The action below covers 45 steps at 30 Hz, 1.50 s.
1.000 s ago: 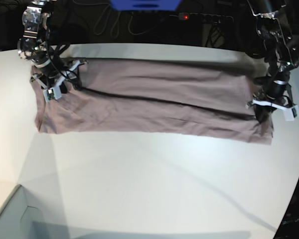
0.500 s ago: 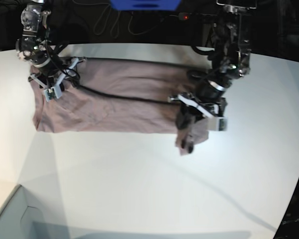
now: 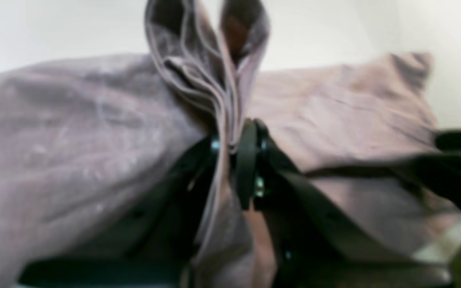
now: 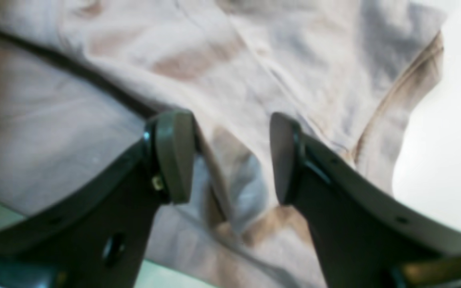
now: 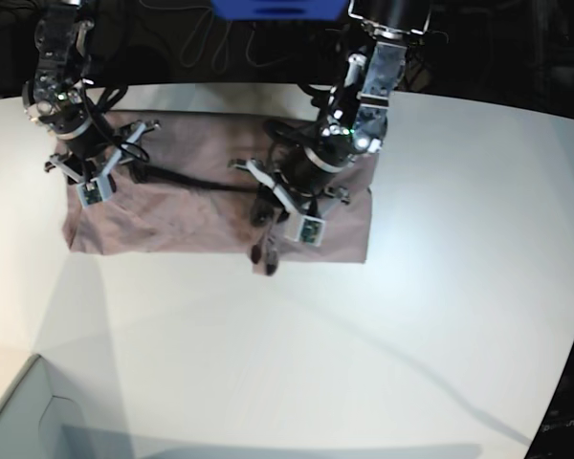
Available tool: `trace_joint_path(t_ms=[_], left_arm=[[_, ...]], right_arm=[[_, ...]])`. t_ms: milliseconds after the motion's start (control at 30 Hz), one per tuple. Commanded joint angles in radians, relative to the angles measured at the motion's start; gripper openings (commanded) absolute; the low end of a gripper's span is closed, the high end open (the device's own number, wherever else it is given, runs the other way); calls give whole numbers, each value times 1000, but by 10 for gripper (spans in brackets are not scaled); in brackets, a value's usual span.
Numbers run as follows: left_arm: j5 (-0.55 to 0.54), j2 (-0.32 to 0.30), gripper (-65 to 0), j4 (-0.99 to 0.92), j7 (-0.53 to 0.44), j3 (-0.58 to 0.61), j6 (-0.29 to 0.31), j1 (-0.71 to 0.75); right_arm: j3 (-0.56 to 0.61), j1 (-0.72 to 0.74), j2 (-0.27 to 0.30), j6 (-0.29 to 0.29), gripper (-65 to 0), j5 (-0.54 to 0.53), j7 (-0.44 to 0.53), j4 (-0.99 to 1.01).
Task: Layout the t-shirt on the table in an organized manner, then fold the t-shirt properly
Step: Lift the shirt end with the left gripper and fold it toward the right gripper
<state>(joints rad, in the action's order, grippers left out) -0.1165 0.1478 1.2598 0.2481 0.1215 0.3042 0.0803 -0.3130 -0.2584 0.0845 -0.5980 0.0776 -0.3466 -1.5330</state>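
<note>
t-shirt (image 5: 201, 206) folded on table (image 5: 364, 335) | left jaws pinching hem | right jaws apart

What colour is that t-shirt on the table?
The t-shirt is plain dusty mauve, clearest in the base view.

- No text, brand, number or sign can be read in any view.
- Both wrist views are blurred; the t-shirt (image 5: 201, 196) shows plain cloth with no print that I can make out.
- The table (image 5: 297, 363) bears no markings.
</note>
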Motion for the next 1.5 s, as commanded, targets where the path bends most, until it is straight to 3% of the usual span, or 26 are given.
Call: trace_joint_path(t_ms=[0,167,600,700,900,967,1033,1133,1267,1467], left_arm=[[-10,9,-650,-1,-33,14,-29,-21],[-12,9,-650,-33,-34,111,-121,-58],[-12,9,-637,-102,-22,232,-125,-119],[-12,9,-527,-136,-22,234,-125,-121],[-13,9,-157,-88,-23,243,-116,-78],[-13,9,-105,-32,-23,243,-116,-49],[-13,2,-106,37,-23,235,-116,-21],[-13,-58,-126,100,-23,234,-124,0],[-13,-101,-154,85,-23,234,-124,0],[-15,-53,-210,-30,-26,287,-115,-10]], right_arm=[[-4,6,8,-3,-344,-12,24,-21],[-4,6,8,-3,-344,-11,24,-21],[-16,8,8,-3,-344,-14,24,-54],[-71,8,-18,-3,-335,-14,24,-111],[-165,12,-53,-3,-264,-11,22,-202],[-165,9,-55,-3,-265,-11,22,-208],[-165,8,-55,-3,-265,-11,22,-209],[-174,6,-53,-3,-265,-9,22,-208],[-225,11,-56,-3,-265,-9,22,-209],[-237,12,-55,-3,-265,-9,22,-211]])
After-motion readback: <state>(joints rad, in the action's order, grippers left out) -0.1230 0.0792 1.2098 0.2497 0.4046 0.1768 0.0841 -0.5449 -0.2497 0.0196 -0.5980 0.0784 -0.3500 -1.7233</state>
